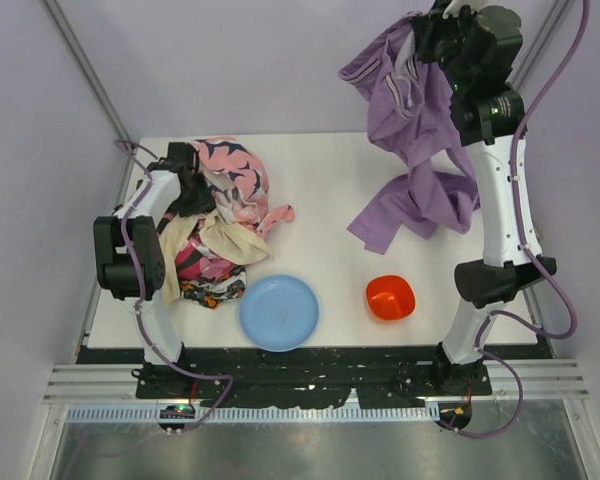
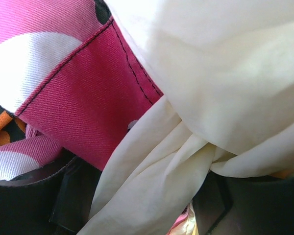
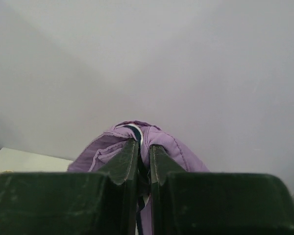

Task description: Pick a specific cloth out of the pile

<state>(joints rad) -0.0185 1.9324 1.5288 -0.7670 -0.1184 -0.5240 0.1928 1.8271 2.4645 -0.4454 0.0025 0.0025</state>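
Cloth [image 1: 420, 195] dangles from the right end effector [image 3: 143, 146], clamped on it, arm [image 1: 500, 200] reared high over the table [image 1: 330, 190].

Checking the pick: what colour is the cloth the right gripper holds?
The cloth is lilac-purple with a dark and white trim; the top external view shows it best.

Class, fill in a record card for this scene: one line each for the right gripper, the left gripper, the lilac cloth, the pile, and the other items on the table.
right gripper: shut on the lilac cloth, high above the table
left gripper: down in the pile, cream cloth between its fingers; grip cannot be told
lilac cloth: hangs from the right gripper, lower end seems to touch the table, apart from the pile
pile: pink patterned, orange-black patterned and cream cloths, table's left
other items: blue plate, orange bowl, near the front edge
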